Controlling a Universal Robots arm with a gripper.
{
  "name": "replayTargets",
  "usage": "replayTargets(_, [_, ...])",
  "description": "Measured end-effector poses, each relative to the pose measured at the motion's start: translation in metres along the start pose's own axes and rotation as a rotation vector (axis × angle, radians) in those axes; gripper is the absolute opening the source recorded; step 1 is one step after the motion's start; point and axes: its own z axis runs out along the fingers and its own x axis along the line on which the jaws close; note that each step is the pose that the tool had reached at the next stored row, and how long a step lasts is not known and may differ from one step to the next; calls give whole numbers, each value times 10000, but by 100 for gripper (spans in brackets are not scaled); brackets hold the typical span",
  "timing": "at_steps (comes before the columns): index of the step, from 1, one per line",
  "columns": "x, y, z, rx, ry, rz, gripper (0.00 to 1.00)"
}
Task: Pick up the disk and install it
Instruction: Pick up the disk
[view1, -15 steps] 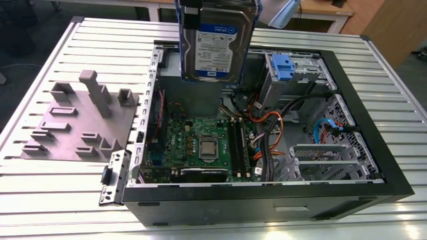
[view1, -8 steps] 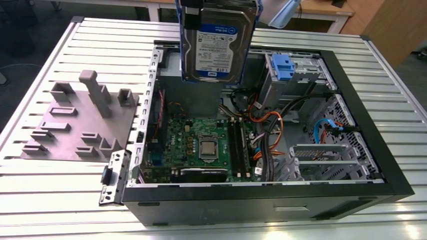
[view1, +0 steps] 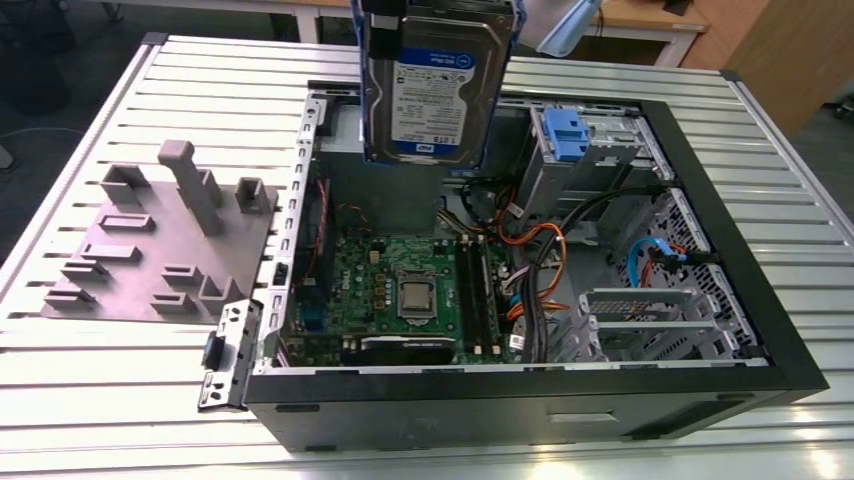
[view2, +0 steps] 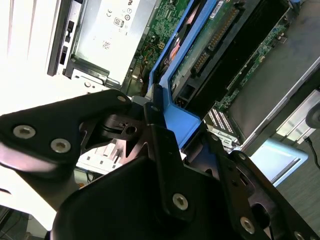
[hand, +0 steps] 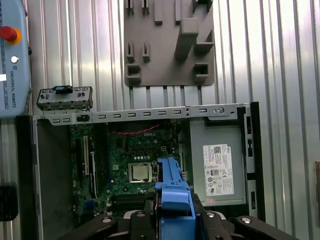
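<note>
fingers (view2: 162, 150): clamped on disk (view1: 434, 85); disk: upright, above open computer case (view1: 534, 415)

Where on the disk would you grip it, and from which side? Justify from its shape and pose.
Grip the disk across its thin thickness at the blue-railed top end, coming from above. It hangs upright over the open case, its broad faces likely too wide to span; the gripper clamps it so, leaving the lower end free.
</note>
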Motion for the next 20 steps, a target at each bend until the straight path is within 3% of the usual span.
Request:
replayTargets(8, [-16, -198, -4, -1, 2, 1, 36])
replayTargets(14, [18, -262, 2, -1, 1, 0, 36])
replayTargets(20, [60, -374, 7, -1, 1, 0, 36])
